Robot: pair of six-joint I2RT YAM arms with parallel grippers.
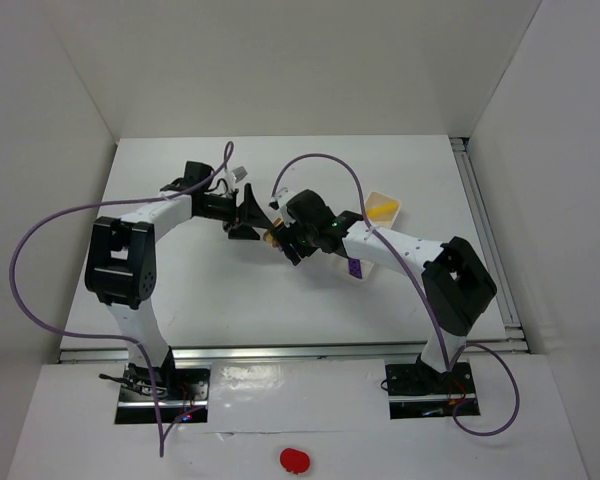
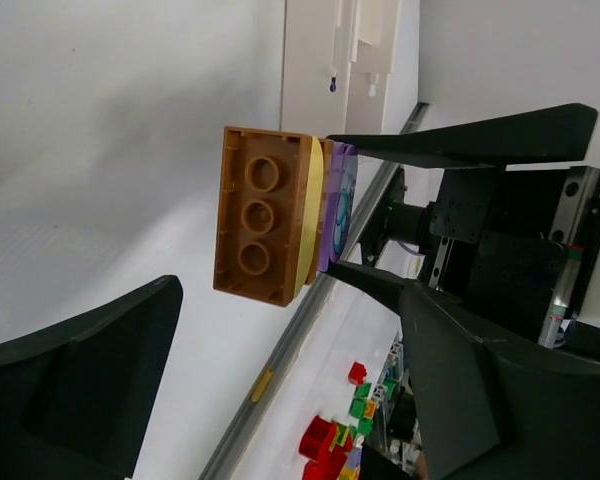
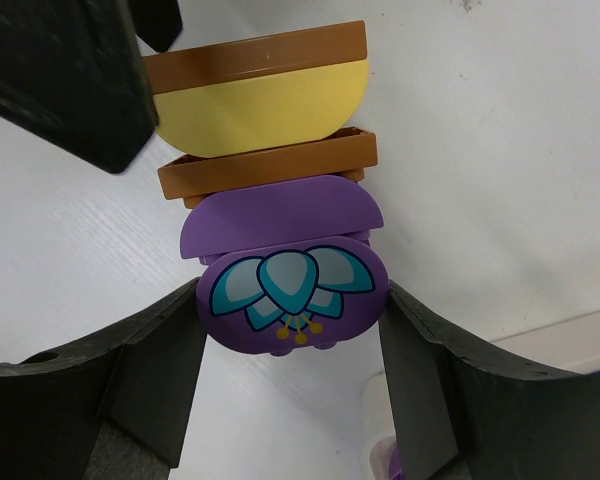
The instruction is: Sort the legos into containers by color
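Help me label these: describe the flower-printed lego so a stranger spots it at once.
Above the table's middle hangs a stack of legos. The right jaws clamp its end piece: purple, printed with a teal flower, unlike the plain purple, orange and yellow ones behind it.

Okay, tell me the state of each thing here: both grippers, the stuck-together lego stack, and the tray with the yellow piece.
lego stack, pieces joined, gripped at its purple end
right gripper, shut on the lego stack
left gripper, open, beside the stack's orange end
white tray, holds a yellow lego
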